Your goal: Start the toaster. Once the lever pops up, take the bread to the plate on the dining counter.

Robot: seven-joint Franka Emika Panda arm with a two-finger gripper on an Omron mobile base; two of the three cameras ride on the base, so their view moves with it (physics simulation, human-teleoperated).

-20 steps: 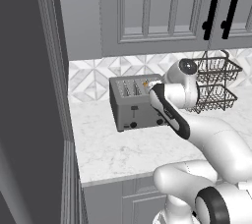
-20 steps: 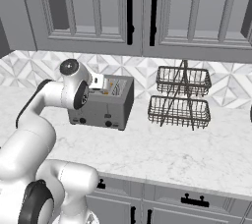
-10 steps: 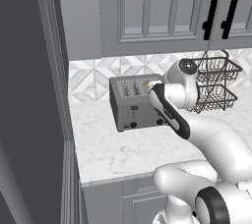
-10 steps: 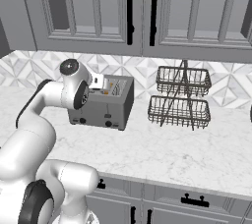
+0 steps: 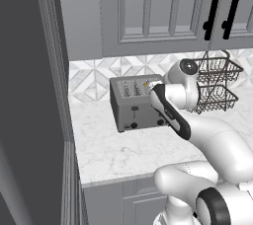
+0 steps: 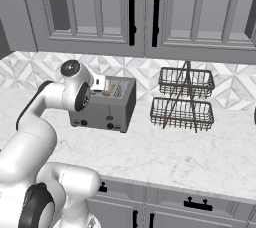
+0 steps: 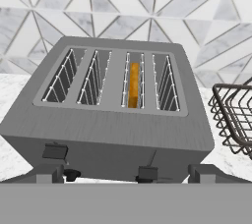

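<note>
Bread (image 7: 133,84) upright in third toaster (image 7: 113,129) slot; fingers (image 7: 123,173) spread wide above toaster front.

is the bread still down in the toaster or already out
In. The bread sits in the toaster, third slot from the left in the hand view, its orange edge below the slot rim. The other three slots are empty.

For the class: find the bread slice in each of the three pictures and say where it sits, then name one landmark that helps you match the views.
Left base view: the bread is a small orange spot in a top slot of the toaster, beside the arm.
Right base view: I cannot pick it out; the arm covers part of the toaster's top.
Hand view: the bread stands in the third slot from the left.
Shared landmark: the wire basket rack.
</note>
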